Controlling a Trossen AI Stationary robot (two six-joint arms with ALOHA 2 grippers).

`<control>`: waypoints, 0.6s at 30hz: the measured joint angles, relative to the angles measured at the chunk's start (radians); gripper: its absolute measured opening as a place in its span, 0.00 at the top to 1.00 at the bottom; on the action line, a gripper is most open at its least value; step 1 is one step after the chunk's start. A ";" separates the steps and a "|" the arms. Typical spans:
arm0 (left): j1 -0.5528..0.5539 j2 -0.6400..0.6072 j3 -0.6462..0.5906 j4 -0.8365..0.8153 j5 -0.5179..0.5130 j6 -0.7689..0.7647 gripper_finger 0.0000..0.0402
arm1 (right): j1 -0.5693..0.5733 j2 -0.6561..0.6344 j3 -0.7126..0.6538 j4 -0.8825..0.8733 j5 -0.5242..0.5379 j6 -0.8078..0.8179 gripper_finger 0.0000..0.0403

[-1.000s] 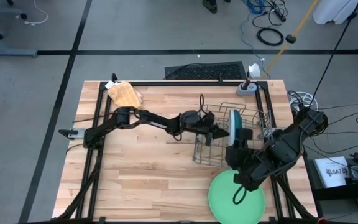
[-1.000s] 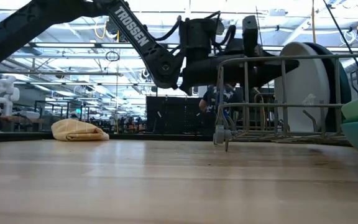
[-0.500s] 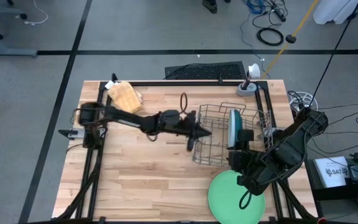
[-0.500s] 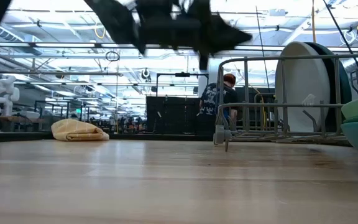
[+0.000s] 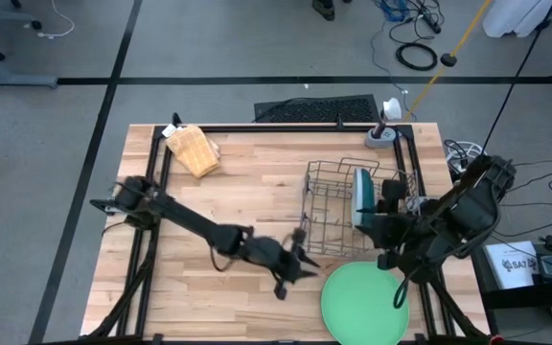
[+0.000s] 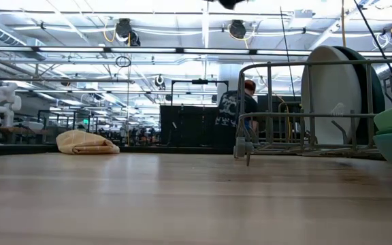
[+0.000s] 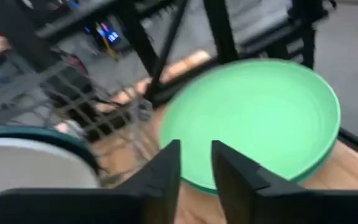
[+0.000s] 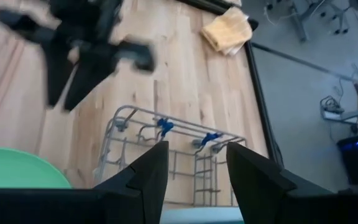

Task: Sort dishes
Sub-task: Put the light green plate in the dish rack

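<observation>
High view shows you the left gripper (image 5: pixel 290 273), fingers slightly parted and empty, beside the light green plate (image 5: pixel 357 302); wire rack (image 5: pixel 338 206) stands close behind.

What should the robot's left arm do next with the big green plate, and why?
Probably move the left end effector a little closer to the light green plate and grip its near rim. That plate lies flat on the table, outside the wire rack, where two plates already stand, and the end effector holds nothing.
</observation>
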 joint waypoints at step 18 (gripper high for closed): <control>-0.116 0.389 0.574 -0.602 -0.016 0.271 0.52 | 0.014 -0.004 0.000 0.033 -0.010 -0.023 0.61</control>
